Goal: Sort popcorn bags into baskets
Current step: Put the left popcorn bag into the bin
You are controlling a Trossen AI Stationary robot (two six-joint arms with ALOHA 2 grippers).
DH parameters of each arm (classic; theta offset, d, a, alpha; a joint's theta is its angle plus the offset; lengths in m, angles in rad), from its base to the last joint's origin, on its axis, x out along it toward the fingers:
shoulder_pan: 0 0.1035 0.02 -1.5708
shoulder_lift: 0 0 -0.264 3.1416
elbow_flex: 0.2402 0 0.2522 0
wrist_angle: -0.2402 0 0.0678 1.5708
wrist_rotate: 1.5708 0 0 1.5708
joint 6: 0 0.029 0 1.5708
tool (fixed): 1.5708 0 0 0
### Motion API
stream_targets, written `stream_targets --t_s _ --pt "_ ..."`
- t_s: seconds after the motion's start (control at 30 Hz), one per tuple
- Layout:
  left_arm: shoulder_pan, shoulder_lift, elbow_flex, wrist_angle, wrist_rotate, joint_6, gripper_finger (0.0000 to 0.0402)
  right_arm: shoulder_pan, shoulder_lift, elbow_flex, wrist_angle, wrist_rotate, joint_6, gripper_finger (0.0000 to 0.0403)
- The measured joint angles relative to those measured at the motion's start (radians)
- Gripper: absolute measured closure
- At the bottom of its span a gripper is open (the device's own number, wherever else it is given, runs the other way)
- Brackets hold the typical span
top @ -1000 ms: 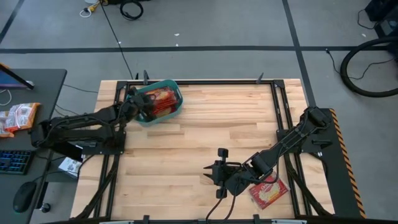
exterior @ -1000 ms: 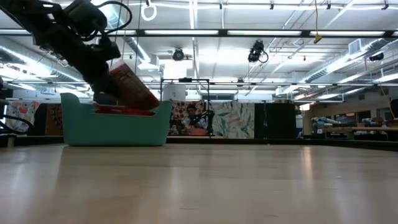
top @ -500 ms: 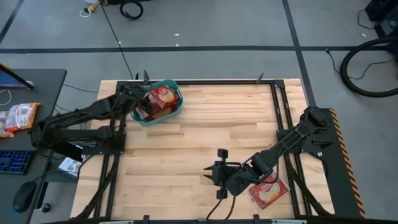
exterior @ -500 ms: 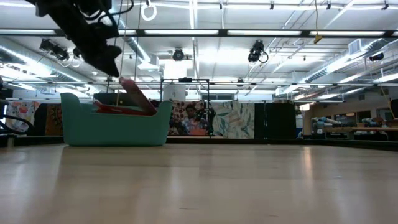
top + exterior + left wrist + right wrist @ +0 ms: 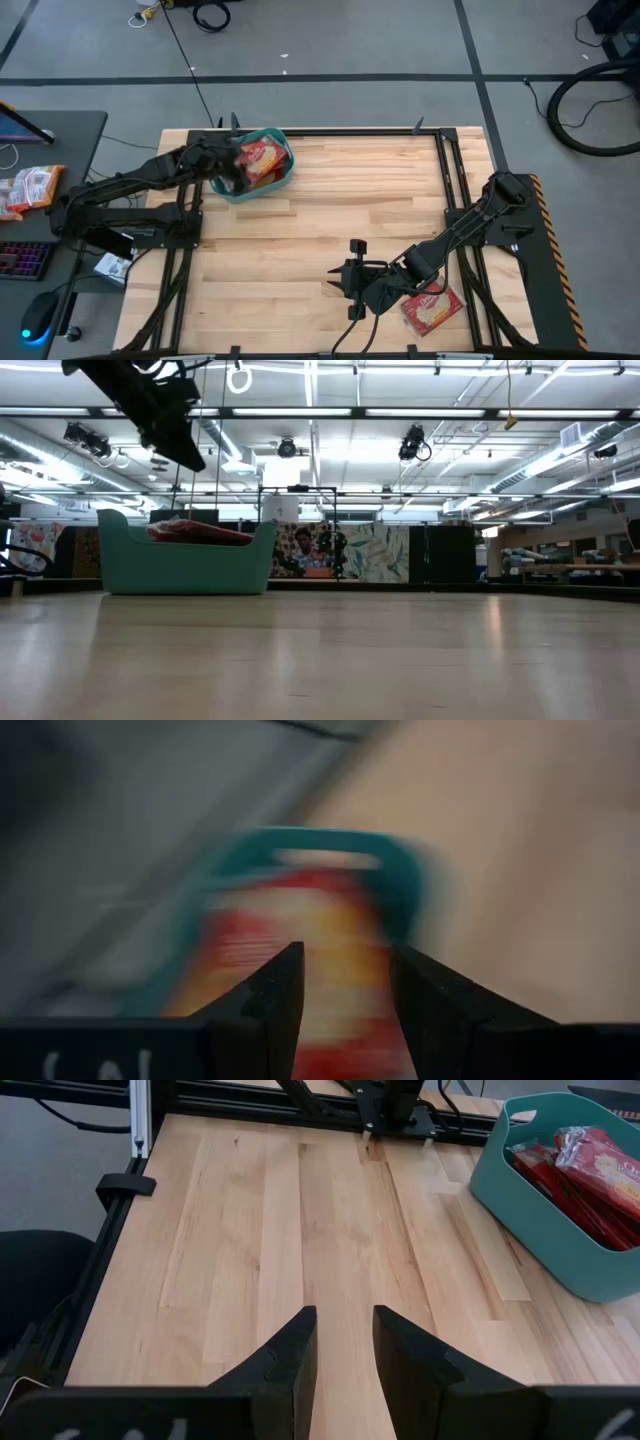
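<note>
A teal basket (image 5: 283, 176) stands at the table's far left and holds several red popcorn bags (image 5: 263, 158), the top one lying flat (image 5: 200, 531). My left gripper (image 5: 347, 990) hovers open above the basket (image 5: 185, 565), clear of the bags (image 5: 340, 920); in the high view it (image 5: 232, 168) stands over the basket's left end. My right gripper (image 5: 340, 283) hangs open over bare wood near the front edge, with nothing between its fingers (image 5: 345, 1350). One more popcorn bag (image 5: 434, 310) lies flat on the table at the front right, partly under the right arm.
Black frame rails (image 5: 455, 170) run along the table's sides. The wide middle of the wooden top (image 5: 330, 220) is free. A side desk (image 5: 60, 140) to the left carries more packets (image 5: 30, 186) and a keyboard. The right wrist view shows the basket (image 5: 560, 1250) far across the table.
My left gripper has let go of the bag that it held tilted over the basket and has risen up and away from it, tipping as it went. The bag first leaned on the others, then fell flat on top of them. My right arm has kept still.
</note>
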Motion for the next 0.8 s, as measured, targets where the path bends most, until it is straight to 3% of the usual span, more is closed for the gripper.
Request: stream_targets --t_s 0.07,0.1,0.27,0.43,0.63,0.8 --pt "-0.016 0.018 0.000 -0.018 0.176 -0.031 0.0249 0.000 0.000 0.000 0.001 0.000 -0.001 0.0298" --pt "-0.028 0.029 0.000 -0.033 0.218 -0.044 0.0249 0.000 0.000 0.000 0.000 0.000 -0.001 0.0298" --pt "-0.125 0.125 0.000 -0.045 0.229 -0.047 0.0249 -0.002 0.000 0.000 0.002 0.000 -0.001 0.0298" --pt "-0.197 0.240 0.000 -0.022 0.145 -0.036 0.0249 -0.002 0.000 0.000 0.011 0.000 -0.002 0.0298" --pt "-0.204 0.358 -0.001 -0.018 0.060 -0.046 0.0249 -0.002 0.000 0.000 0.010 0.000 -0.001 0.0298" --pt "-0.198 0.411 -0.001 -0.044 -0.109 -0.071 0.0249 -0.002 0.000 0.000 0.015 0.000 -0.001 0.0298"
